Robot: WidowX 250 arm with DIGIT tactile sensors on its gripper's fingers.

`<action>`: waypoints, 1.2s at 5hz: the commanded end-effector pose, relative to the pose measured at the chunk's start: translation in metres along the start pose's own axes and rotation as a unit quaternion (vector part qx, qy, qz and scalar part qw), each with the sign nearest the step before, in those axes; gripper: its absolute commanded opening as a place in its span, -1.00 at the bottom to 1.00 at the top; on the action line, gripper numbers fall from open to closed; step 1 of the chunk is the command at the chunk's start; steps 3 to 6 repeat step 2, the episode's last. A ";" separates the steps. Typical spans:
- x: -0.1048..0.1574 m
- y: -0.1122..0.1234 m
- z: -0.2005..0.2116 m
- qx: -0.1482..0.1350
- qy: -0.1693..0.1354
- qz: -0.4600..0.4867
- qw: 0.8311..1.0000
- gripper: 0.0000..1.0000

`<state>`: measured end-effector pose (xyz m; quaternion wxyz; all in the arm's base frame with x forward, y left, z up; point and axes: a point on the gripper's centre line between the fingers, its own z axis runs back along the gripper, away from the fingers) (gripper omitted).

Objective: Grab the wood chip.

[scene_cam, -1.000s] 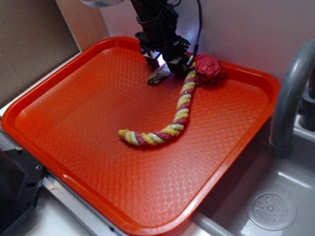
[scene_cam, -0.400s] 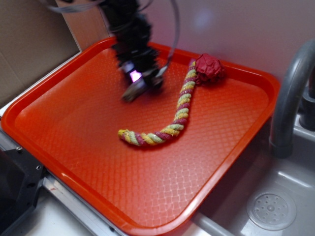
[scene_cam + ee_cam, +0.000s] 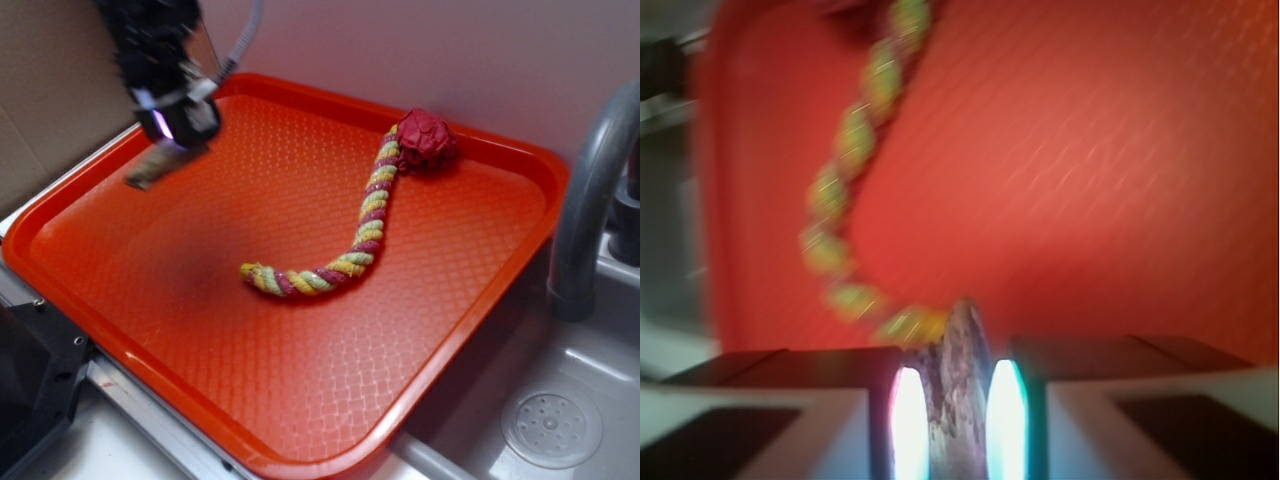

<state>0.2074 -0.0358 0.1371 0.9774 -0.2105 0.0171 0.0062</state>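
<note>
While pinched between the fingers of the hand, wood chip hangs above the far-left part of the tray, long axis protruding straight beyond the fingertips.

orange tray, twisted rope, red ball

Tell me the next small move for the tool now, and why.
Probably just hold the grip and steady the arm above the tray. The tool is shut on the wood chip, which hangs clear of the tray floor near the far left corner, away from the rope. The wrist view shows the chip pinched between both fingers, so no regrasp looks needed.
</note>
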 end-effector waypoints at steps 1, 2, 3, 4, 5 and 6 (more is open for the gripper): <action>-0.013 -0.033 0.103 -0.052 -0.103 -0.017 0.993 -1.00; -0.011 -0.045 0.095 0.000 -0.125 0.010 0.992 -1.00; -0.011 -0.045 0.095 0.000 -0.125 0.010 0.992 -1.00; -0.011 -0.045 0.095 0.000 -0.125 0.010 0.992 -1.00; -0.011 -0.045 0.095 0.000 -0.125 0.010 0.992 -1.00; -0.011 -0.045 0.095 0.000 -0.125 0.010 0.992 -1.00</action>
